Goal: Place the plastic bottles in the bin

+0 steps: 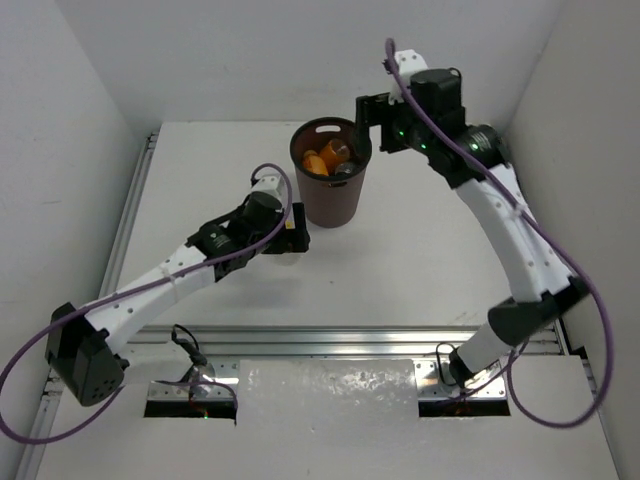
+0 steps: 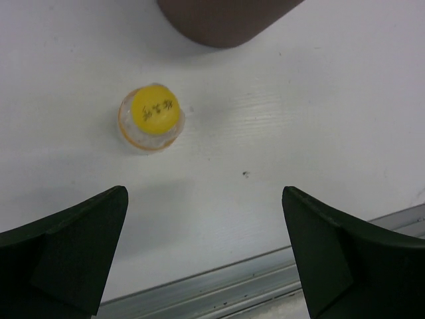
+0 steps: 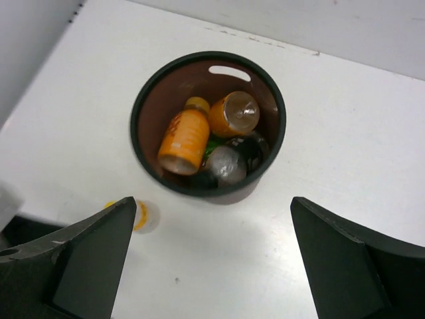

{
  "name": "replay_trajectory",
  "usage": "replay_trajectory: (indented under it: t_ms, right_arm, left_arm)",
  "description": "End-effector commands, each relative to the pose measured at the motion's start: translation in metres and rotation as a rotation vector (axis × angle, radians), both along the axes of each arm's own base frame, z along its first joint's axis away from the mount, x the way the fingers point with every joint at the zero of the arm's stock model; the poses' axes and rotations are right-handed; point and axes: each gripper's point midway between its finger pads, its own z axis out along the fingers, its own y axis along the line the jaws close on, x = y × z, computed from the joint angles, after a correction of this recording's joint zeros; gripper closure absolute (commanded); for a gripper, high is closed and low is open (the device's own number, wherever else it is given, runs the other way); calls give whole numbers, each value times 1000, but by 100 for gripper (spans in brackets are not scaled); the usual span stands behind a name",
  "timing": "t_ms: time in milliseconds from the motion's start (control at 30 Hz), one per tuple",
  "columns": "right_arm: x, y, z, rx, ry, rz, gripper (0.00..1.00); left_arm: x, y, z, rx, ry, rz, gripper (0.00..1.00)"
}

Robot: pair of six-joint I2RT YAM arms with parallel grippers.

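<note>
The dark brown bin (image 1: pixel 330 200) stands mid-table and holds several bottles. In the right wrist view the bin's rim (image 3: pixel 137 126) rings two orange bottles (image 3: pixel 180 141), a sliver of a green one (image 3: pixel 211 147) and two clear dark-labelled ones (image 3: pixel 226 166). A clear bottle with a yellow cap (image 2: pixel 151 116) stands upright on the table just outside the bin and also shows in the right wrist view (image 3: pixel 142 216). My left gripper (image 2: pixel 204 199) is open and empty, hovering near this bottle. My right gripper (image 3: pixel 212 209) is open and empty, high above the bin.
The bin's base (image 2: pixel 226 20) lies just beyond the yellow-capped bottle. A metal rail (image 2: pixel 232 279) runs along the table's near edge. White walls (image 1: pixel 70 120) enclose the table on the left, right and back. In the top view my left gripper (image 1: pixel 293 238) hides the bottle.
</note>
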Motion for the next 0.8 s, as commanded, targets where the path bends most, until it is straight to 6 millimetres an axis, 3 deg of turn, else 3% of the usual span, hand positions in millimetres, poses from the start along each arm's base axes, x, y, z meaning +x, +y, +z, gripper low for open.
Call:
replay_trajectory:
  t_ms: [0,33,67,100,233,267,300,400,433,500,567,600,700,733,767]
  right_arm:
    - [-35,-2,21,91,-33,41,1]
    - [-43,-2,22,106,-35,54,1]
    - [-50,-4,3,98,0,59,1]
    - [-65,-5,19,141,-44,88,1]
    - [-101,-3,8,205,-53,179,1]
    - [-108,-2,-7,208,-25,195,1]
    - [-119,-1,-1,240,-40,219,1]
    - [-136,-2,-9,279,-37,246,1]
    - [-141,-2,-20,281,-16,256,1]
    - [-151,-3,-16,307,-39,274,1]
    - [-159,-2,-26,313,-23,296,1]
    - [-162,-3,-28,314,-22,302,1]
    - [-174,-2,-33,316,-30,350,1]
    - [-178,-2,-33,315,-35,363,1]
    - [-184,-3,-34,315,-39,378,1]
  left_arm:
    - [22,-11,14,-3,-50,34,0]
    - [28,-11,7,29,-34,49,1]
    - [31,-10,3,49,-26,63,0]
    - [35,-8,-1,68,-24,75,0]
    - [53,-8,-15,135,-26,109,0]
    - [55,-8,-18,146,-26,114,0]
    - [60,-6,-22,169,-22,129,0]
    - [67,-4,-31,200,-16,153,0]
    - [69,-4,-37,209,-6,159,1]
    - [73,-1,-47,224,2,173,7]
    - [76,2,-53,234,9,187,18]
    - [77,4,-61,240,25,193,35]
    - [76,7,-69,237,45,198,48]
    - [74,8,-69,235,50,200,60]
    - [69,9,-70,238,63,196,88]
